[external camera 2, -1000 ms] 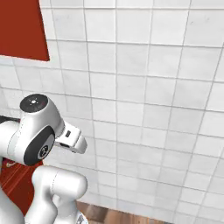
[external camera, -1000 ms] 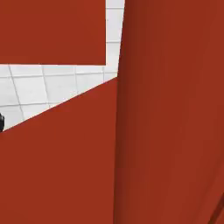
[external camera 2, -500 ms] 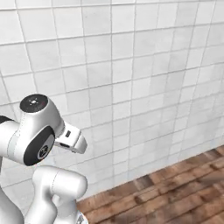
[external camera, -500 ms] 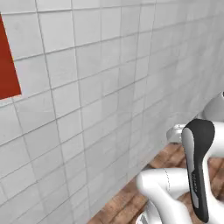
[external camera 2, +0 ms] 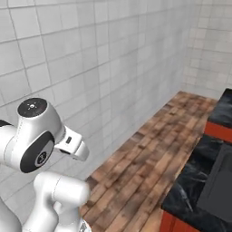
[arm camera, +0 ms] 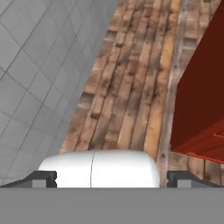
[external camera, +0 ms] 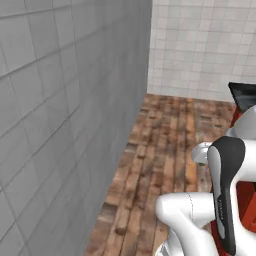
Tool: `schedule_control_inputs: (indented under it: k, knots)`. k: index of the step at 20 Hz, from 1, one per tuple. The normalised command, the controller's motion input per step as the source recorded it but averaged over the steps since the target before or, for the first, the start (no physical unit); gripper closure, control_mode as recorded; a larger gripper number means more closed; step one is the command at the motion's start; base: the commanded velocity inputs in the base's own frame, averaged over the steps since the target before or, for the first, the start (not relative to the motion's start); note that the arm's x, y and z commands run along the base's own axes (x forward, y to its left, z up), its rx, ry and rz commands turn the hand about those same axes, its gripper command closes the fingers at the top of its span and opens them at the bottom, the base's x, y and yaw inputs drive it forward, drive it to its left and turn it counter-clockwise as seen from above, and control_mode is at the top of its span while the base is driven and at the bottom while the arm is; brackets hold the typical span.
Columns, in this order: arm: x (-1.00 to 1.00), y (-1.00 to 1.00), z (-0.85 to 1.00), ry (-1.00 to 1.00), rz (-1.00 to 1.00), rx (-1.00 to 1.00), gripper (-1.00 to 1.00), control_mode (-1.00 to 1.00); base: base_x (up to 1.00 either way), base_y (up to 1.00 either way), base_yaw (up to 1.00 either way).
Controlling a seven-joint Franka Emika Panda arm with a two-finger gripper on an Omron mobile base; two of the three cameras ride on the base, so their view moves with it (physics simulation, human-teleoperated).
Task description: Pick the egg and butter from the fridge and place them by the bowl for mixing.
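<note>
Gripper (arm camera: 111, 177) observed in the hand view with its two dark fingertips (arm camera: 41, 177) set far apart at the lower corners, nothing between them; the jaws stand wide and hold nothing. It looks down on a wooden plank floor (arm camera: 131, 87), with a grey tiled wall (arm camera: 39, 65) on one side and a red cabinet front (arm camera: 201, 96) on the other. Egg, butter, fridge and bowl cannot be located relative to the hand from these views. In the right base view a black countertop (external camera 2: 190, 190) over red cabinets is cut off by the right edge, and a dark recessed panel (external camera 2: 219, 181) set in it cannot be identified. In the left base view the white arm (external camera: 220, 200) covers the lower right corner, and a dark object (external camera: 243, 95) at the right edge is cropped and indistinct.
</note>
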Motion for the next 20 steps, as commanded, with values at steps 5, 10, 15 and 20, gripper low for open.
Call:
schedule_control_inputs:
  k: [5, 10, 15, 20]
  knots:
    - [0.0, 0.0, 0.0, 0.0, 0.0, 0.0, -1.0, 1.0, 1.0, 0.0, -0.26]
    - [0.0, 0.0, 0.0, 0.0, 0.0, 0.0, -1.0, 1.0, 1.0, 0.0, -0.21]
    - [0.0, 0.0, 0.0, 0.0, 0.0, 0.0, -1.0, 1.0, 1.0, 0.0, -0.21]
    - [0.0, 0.0, 0.0, 0.0, 0.0, 0.0, -1.0, 1.0, 1.0, 0.0, -0.29]
